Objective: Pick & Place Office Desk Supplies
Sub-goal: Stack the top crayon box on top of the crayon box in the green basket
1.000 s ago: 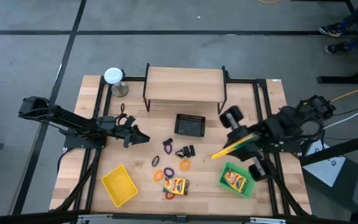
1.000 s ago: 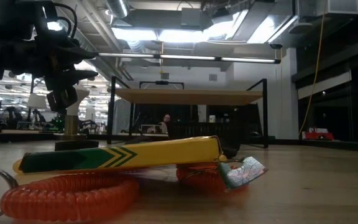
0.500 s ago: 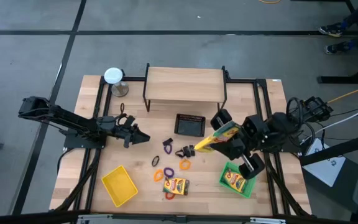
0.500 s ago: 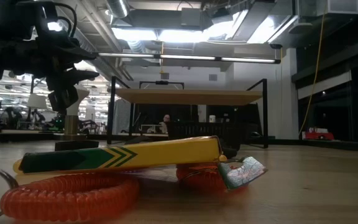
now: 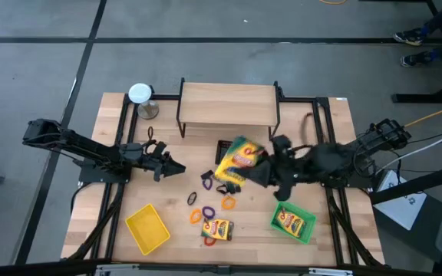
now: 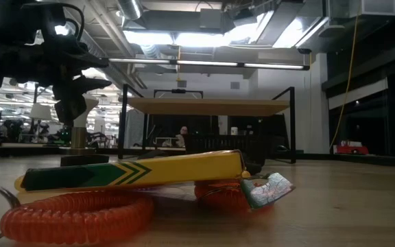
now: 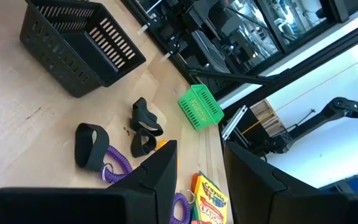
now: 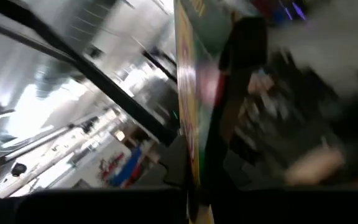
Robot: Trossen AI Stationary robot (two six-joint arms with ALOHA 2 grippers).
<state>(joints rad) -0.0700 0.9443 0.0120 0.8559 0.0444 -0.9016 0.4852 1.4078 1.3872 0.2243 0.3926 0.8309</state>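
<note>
my right claw (image 5: pixel 245 170) clamped on a yellow crayon pack (image 5: pixel 236 157) above the black mesh basket (image 5: pixel 225 147), bare counter (image 5: pixel 113 123) far-left, left claw (image 5: pixel 176 170) parted, low, left of the rings (image 5: pixel 209 212)

A black basket (image 7: pixel 79 46) is sitting at the upper left. Black clips (image 7: pixel 143 127) and a purple coil (image 7: pixel 118 165) are lying centre frame, a green tray (image 7: pixel 200 107) beyond. The left gripper's fingers (image 7: pixel 160 177) are standing apart at the bottom.

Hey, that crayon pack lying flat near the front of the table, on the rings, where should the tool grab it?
Probably from straight above, pinching the crayon pack across its short width. It lies flat and thin, propped slightly on the coiled rings, so its long edges are lifted enough for fingers to slip under.
</note>
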